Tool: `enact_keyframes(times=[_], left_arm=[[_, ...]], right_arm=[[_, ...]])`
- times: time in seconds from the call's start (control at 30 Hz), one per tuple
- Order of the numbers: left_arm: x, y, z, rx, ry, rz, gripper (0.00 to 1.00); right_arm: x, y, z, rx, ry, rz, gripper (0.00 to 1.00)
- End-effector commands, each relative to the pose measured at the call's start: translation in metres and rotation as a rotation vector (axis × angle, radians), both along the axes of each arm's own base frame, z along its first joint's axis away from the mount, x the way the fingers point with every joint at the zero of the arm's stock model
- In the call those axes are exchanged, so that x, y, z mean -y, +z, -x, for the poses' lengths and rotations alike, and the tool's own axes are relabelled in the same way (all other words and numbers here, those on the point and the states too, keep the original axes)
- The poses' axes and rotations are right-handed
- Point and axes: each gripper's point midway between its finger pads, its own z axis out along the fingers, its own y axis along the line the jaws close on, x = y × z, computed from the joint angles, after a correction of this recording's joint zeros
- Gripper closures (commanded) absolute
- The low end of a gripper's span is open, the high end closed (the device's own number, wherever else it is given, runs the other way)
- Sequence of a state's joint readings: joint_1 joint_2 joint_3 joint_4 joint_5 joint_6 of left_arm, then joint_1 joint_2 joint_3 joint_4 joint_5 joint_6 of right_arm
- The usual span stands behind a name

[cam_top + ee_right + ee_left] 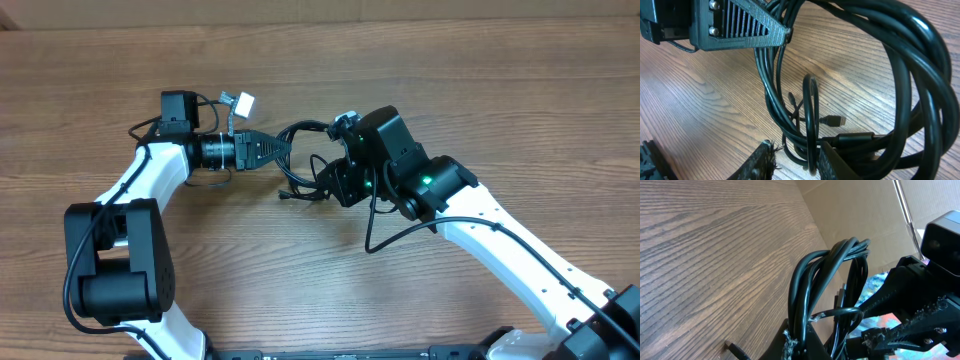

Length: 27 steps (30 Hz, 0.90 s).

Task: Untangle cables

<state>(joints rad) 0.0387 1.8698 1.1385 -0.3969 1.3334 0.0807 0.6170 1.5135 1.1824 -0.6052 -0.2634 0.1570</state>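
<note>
Currently the cables (298, 128) hang bunched between both arms above the bench (450, 80). The left pincer (283, 150) clamps the bundle, and the right pincer (330, 185) stands slightly parted astride one loop. Pulling apart now could cinch the tangle tighter.

This looks like a robotics lab bench, not a home. A white-and-black left arm (150, 185) and right arm (500, 225) are mounted at the edge of a wood-grain table (300, 300). Plain cardboard sheets (855, 215) wall it in, and thin black cables (300, 170) are bunched between the arms.
</note>
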Motion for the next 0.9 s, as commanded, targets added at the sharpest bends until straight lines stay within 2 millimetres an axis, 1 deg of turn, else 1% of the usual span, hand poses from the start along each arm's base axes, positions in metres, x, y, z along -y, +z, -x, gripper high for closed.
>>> enact_keyframes(times=[0.0, 0.1, 0.2, 0.3, 0.33, 0.43, 0.47, 0.5, 0.63, 0.73, 0.87], left_arm=[[0.002, 0.011, 0.001, 0.005, -0.012, 0.03, 0.96], [0.003, 0.016, 0.003, 0.009, -0.026, 0.058, 0.96], [0.004, 0.021, 0.005, 0.011, -0.041, 0.088, 0.96], [0.004, 0.021, 0.005, 0.012, -0.042, 0.09, 0.96], [0.004, 0.021, 0.005, 0.012, -0.042, 0.09, 0.96], [0.003, 0.02, 0.004, 0.015, -0.037, 0.08, 0.96], [0.003, 0.017, 0.003, 0.013, -0.029, 0.064, 0.96], [0.002, 0.013, 0.001, 0.012, -0.019, 0.044, 0.96], [-0.002, -0.001, -0.006, 0.01, 0.024, -0.041, 0.96], [-0.004, -0.007, -0.009, 0.012, 0.042, -0.079, 0.96], [-0.006, -0.011, -0.011, 0.026, 0.05, -0.107, 0.96]], right_arm=[[-0.007, 0.004, 0.001, 0.013, 0.023, -0.014, 0.72], [-0.011, 0.003, 0.001, 0.016, 0.028, -0.017, 0.72], [-0.012, -0.006, -0.001, 0.0, 0.029, -0.006, 0.72], [-0.014, -0.016, 0.0, -0.035, 0.033, -0.002, 0.73], [-0.016, -0.017, 0.002, -0.045, 0.042, -0.009, 0.76], [-0.018, -0.016, 0.002, -0.046, 0.048, -0.017, 0.92], [-0.018, -0.014, 0.002, -0.04, 0.048, -0.021, 0.96], [-0.018, -0.013, 0.002, -0.038, 0.048, -0.023, 0.96], [-0.017, -0.005, 0.003, -0.029, 0.046, -0.035, 0.96], [-0.014, 0.006, 0.006, -0.034, 0.019, -0.057, 0.96], [-0.008, 0.026, 0.015, -0.058, 0.006, -0.052, 0.96]])
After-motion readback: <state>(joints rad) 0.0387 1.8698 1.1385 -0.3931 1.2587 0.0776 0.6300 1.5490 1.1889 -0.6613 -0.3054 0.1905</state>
